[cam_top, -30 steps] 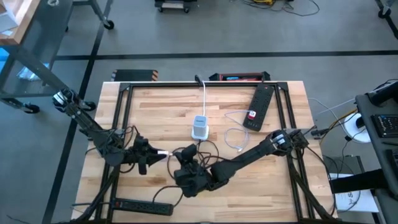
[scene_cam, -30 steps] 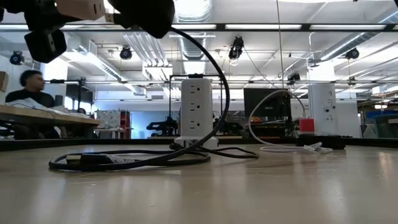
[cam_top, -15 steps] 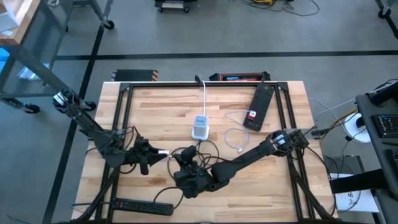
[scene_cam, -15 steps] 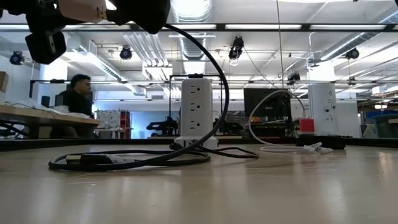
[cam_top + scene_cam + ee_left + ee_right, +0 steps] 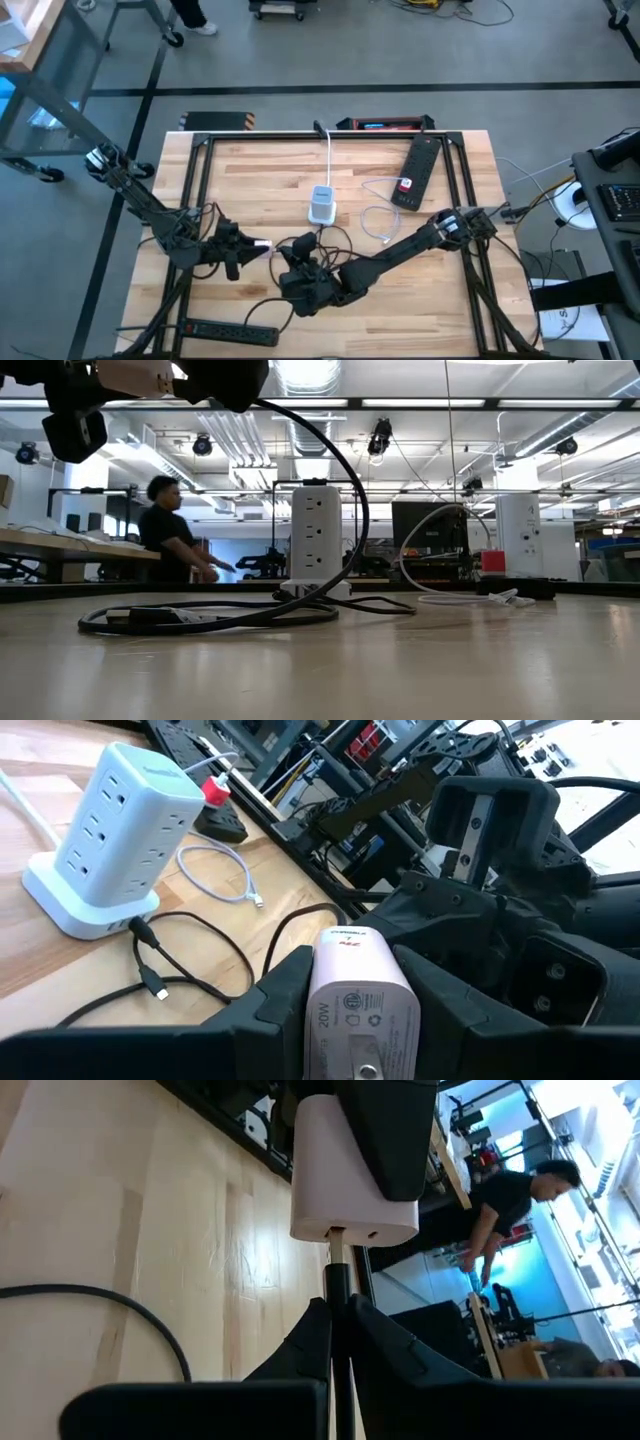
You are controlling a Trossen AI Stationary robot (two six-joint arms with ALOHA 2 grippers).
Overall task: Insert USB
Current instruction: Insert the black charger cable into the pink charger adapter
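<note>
Left arm reaches in from the table's left, left gripper [image 5: 250, 246] clamped on a white charger [image 5: 358, 1010], pointing toward the right arm. Right arm stretched low across from the right, right gripper [image 5: 335, 1315] pinching a plug [image 5: 339, 1275] at the charger's port.

The charger [image 5: 358, 1010], a small pale pink-white block w/ printed markings on its face, is held above the table near the front-middle, clamped betw. two dark fingers. The USB plug [image 5: 339, 1280], thin and dark w/ a black cable [image 5: 340, 480] behind it, stands in line w/ a port on the charger's end face, its tip at or just in the port; cannot tell how deep.
</note>
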